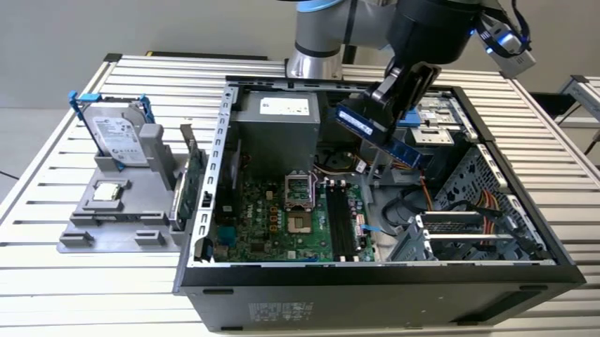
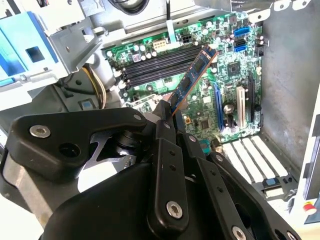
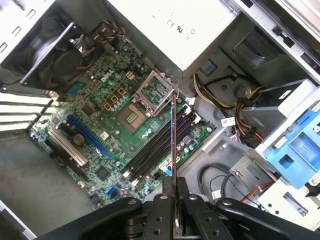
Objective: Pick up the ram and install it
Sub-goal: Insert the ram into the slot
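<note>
The ram (image 1: 398,144) is a narrow blue-green stick with black chips, held tilted in the air over the open computer case (image 1: 216,161). My gripper (image 1: 383,98) is shut on its middle. In the second wrist view the ram (image 2: 192,75) juts out from between the black fingers (image 2: 164,131), above the black memory slots (image 2: 155,65). In the first wrist view I see the ram (image 3: 173,145) edge-on, rising from the gripper (image 3: 173,182) over the same slots (image 3: 157,147). In the exterior view the slots (image 1: 339,225) lie below and nearer the case front.
A silver hard drive (image 1: 120,137) stands in a grey holder at the exterior view's left, beside a green expansion card (image 1: 192,186). Inside the case are the power supply (image 1: 281,116), the processor socket (image 1: 298,189), orange cables (image 1: 487,203) and a drive cage (image 1: 468,235).
</note>
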`<state>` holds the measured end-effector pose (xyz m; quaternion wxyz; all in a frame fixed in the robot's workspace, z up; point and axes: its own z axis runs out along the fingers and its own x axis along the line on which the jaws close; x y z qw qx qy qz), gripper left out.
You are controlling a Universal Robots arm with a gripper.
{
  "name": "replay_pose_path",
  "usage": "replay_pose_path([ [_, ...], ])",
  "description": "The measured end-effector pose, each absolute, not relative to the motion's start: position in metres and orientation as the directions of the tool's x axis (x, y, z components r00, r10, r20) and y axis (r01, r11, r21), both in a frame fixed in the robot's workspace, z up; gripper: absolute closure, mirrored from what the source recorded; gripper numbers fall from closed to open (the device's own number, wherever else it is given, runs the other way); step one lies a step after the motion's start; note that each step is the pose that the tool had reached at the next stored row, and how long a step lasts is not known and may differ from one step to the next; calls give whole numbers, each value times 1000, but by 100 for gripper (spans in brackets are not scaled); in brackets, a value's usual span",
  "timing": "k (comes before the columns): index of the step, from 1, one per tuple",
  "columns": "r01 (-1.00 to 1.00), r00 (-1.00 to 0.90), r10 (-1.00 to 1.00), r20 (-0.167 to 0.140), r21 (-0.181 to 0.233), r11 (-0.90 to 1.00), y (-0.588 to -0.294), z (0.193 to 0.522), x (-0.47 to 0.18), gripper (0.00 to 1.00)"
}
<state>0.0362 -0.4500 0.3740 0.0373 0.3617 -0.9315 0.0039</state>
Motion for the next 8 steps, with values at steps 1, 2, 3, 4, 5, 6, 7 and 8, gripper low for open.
replay_pose_path([
  [1,-670,-739,-669,72,20,742,-450,374,37,100],
  [2,-666,-743,-665,72,20,746,-450,374,37,100],
  [3,-662,-747,-661,72,20,749,-450,374,37,100],
  [4,-658,-750,-657,72,20,753,-450,374,37,100],
  [5,-653,-754,-653,72,20,757,-450,374,38,100],
  [6,-649,-758,-648,72,20,761,-450,374,38,100],
  [7,-644,-762,-644,72,20,764,-450,374,38,100],
  [8,-640,-765,-640,72,20,768,-450,374,38,100],
])
